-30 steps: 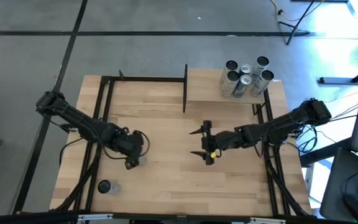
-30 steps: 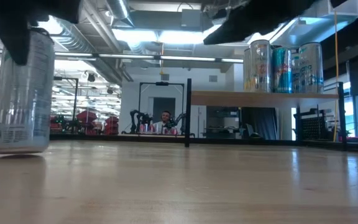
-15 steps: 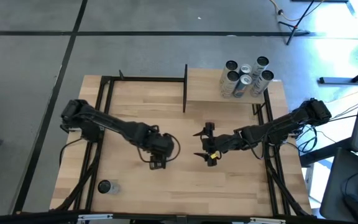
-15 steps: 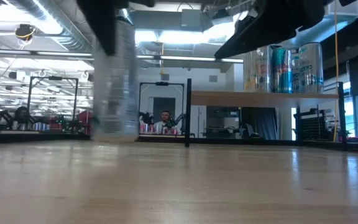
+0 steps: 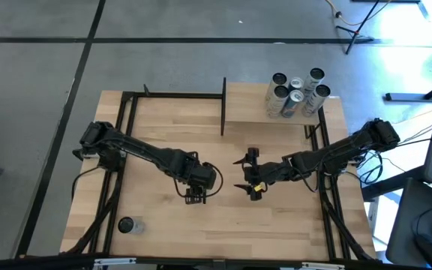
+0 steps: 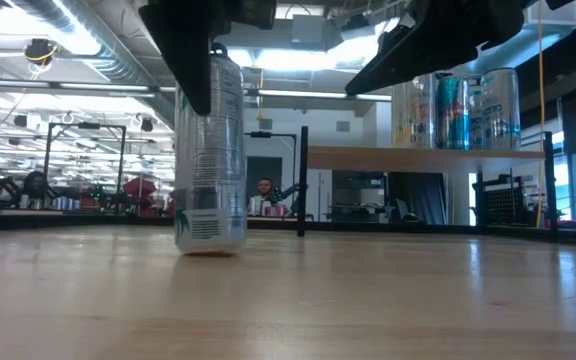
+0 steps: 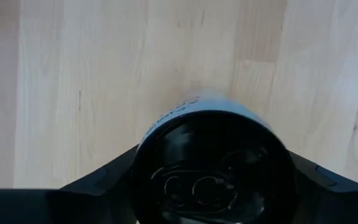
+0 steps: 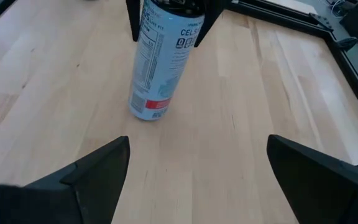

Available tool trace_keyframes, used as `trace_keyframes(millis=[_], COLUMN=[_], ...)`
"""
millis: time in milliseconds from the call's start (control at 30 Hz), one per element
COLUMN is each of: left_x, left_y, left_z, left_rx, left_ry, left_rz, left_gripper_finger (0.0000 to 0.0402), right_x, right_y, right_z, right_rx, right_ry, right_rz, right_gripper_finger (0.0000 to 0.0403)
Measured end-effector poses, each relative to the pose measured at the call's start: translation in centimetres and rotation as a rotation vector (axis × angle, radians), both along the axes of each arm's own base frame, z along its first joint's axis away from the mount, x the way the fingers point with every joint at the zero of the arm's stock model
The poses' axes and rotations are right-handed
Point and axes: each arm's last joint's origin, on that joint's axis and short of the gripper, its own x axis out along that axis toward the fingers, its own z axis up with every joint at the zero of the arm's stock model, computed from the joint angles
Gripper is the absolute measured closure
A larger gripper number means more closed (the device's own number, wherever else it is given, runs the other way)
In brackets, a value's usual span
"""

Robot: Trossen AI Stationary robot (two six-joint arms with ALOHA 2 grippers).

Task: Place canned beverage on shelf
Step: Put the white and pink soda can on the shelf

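Note:
A tall silver can [image 6: 210, 150] stands upright at the middle of the table, also seen in the right wrist view [image 8: 160, 62] and from above in the left wrist view [image 7: 213, 168]. My left gripper [image 5: 195, 193] is above it, fingers pointing down on both sides of its top. My right gripper [image 5: 240, 173] hovers open just to the can's right, facing it, with nothing between its fingers [image 8: 98, 168]. The shelf [image 5: 261, 105], a raised light-wood board at the far right, carries several cans [image 5: 297, 94]. My left gripper is opening around the can's upper wall [image 8: 146, 25], one finger on each opposite side. The fingers come from above, pointing down. The can is upright with its base [image 6: 210, 245] at the tabletop.
Another can [image 5: 126, 225] stands near the table's front left corner. A black post [image 5: 223, 105] rises at the shelf's left edge, and black frame rails [image 5: 126, 127] run along the table's sides. Bare wood [image 5: 276, 217] lies between the grippers and the near edge.
My left gripper has travelled from the table's left part toward its right edge, to the middle, rolling about its own axis as it went. The can has gone with it, staying upright and low over the table. My right arm has dipped and turned slightly.

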Motion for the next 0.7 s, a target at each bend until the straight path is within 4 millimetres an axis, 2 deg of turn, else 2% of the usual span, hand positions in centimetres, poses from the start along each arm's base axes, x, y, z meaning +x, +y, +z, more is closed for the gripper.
trace_keyframes(millis=[233, 367, 567, 700], left_x=[-0.2, -0.9, -4.8, -8.4], left_y=[0.0, 0.1, 0.3, 0.9], left_z=[0.4, 2.7, 6.3, 6.4], left_rx=[0.008, 0.003, 0.146, 0.258], left_ry=[0.012, -0.014, -0.113, -0.222], left_rz=[-0.032, -0.039, 0.008, 0.119], left_gripper_finger=[0.0105, 0.0102, 0.0102, 0.0102], right_x=[0.0, 0.0, 0.3, 1.6], right_y=[0.0, 0.0, 0.4, 1.3], right_z=[0.0, 0.0, -0.1, -1.3], right_rx=[0.000, 0.000, 0.069, 0.131], right_ry=[-0.001, -0.001, -0.001, -0.018], right_rz=[0.000, 0.000, 0.082, 0.228], right_gripper_finger=[0.0040, 0.0040, 0.0040, 0.0040])
